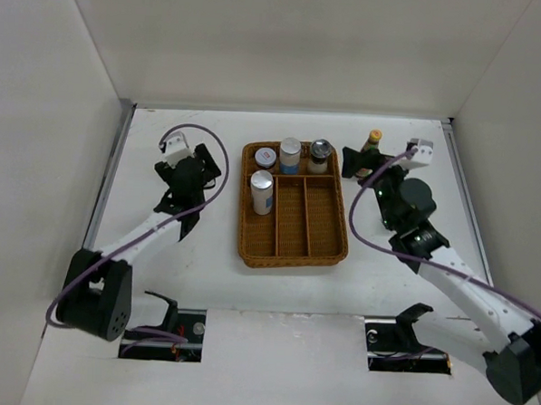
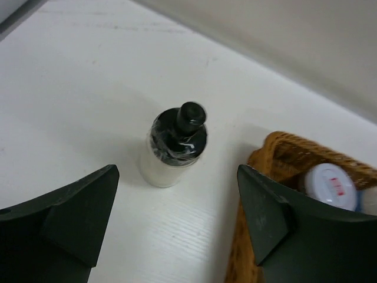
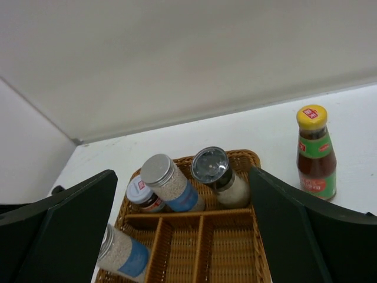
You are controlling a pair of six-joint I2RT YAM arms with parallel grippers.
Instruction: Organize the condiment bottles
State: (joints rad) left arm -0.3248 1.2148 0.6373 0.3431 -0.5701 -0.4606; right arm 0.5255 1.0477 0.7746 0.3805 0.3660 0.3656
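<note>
A pale bottle with a black cap (image 2: 171, 150) stands on the table just left of the wicker tray (image 2: 268, 159). My left gripper (image 2: 177, 206) is open, and the bottle is just ahead of its fingertips, not between them. In the top view the left gripper (image 1: 186, 174) hides that bottle. The tray's back section holds a white-lidded jar (image 3: 141, 194), a silver-lidded shaker (image 3: 168, 183) and a dark-topped grinder (image 3: 218, 174). Another shaker (image 3: 121, 253) stands in the left long compartment. A red sauce bottle with a yellow cap (image 3: 315, 153) stands on the table right of the tray. My right gripper (image 3: 182, 200) hangs open and empty just right of the tray.
The brown wicker tray (image 1: 291, 252) sits mid-table, and its middle and right long compartments hold nothing. White walls close the table at the back and on both sides. The right gripper (image 1: 359, 162) hovers by the tray's back right corner, next to the sauce bottle (image 1: 374, 140).
</note>
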